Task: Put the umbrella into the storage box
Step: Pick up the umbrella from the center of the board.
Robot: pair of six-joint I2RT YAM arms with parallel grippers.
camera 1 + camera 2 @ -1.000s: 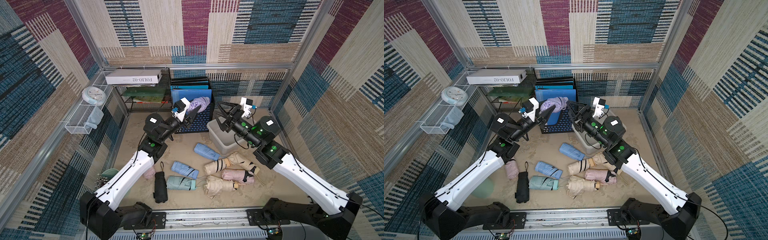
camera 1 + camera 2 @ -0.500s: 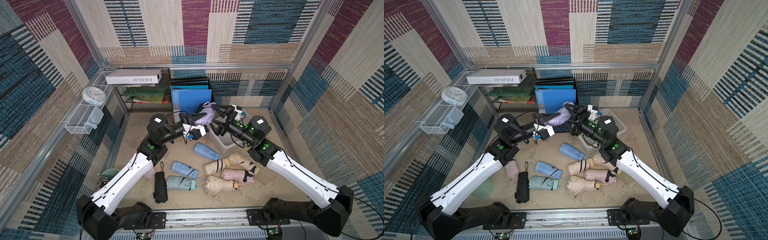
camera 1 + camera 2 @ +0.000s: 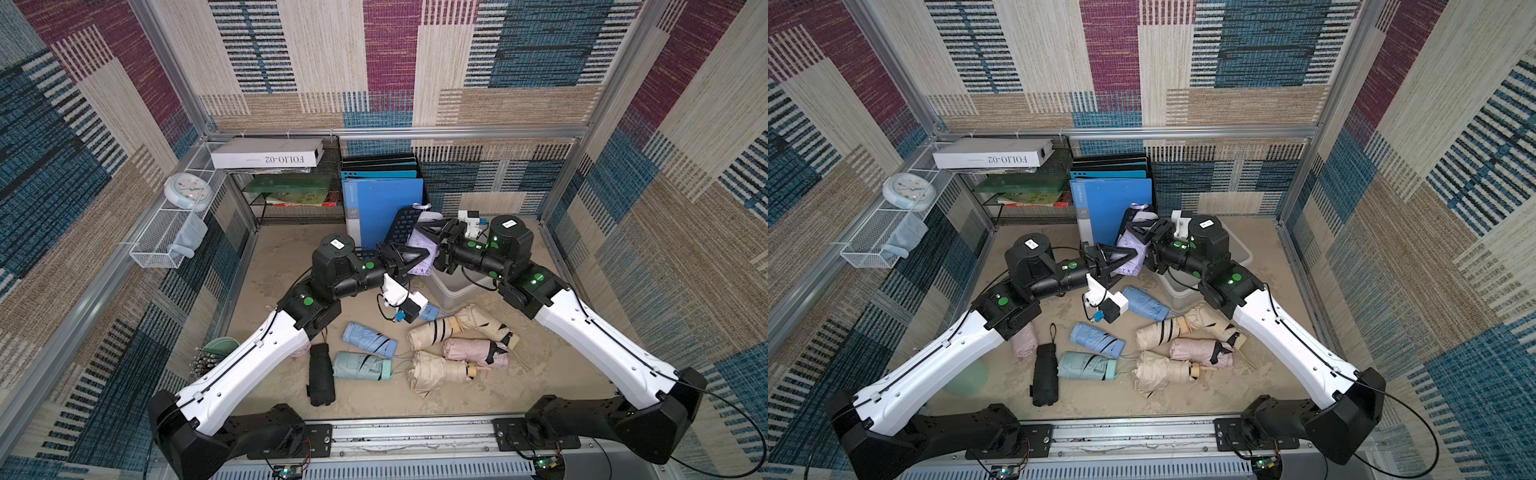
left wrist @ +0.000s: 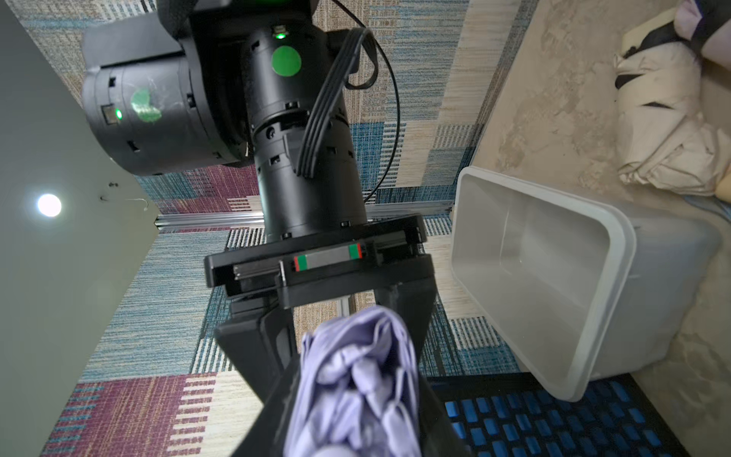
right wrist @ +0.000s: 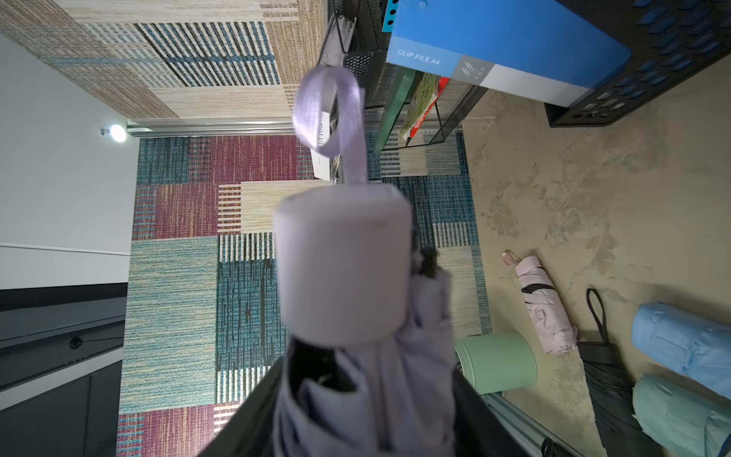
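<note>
Lilac folded umbrella (image 3: 424, 266): loosely bunched canopy, pale stubby handle (image 5: 344, 269), strap loop (image 5: 328, 110). Left gripper (image 3: 414, 259) and right gripper (image 3: 429, 239) both pinch it, near box (image 3: 453, 293).

The lilac umbrella (image 3: 424, 252) is pale, the storage box (image 3: 455, 291) translucent light grey. On the mottled sandy worktop (image 3: 282, 266): a sky-blue umbrella (image 3: 368, 338), a mint umbrella (image 3: 357, 365), a black umbrella (image 3: 321, 374), a pink umbrella (image 3: 469, 349), and cream umbrellas (image 3: 419, 336) with black straps. The folder (image 3: 382, 203) is bright blue; the walls (image 3: 390, 62), striped blue-maroon-beige patchwork.
</note>
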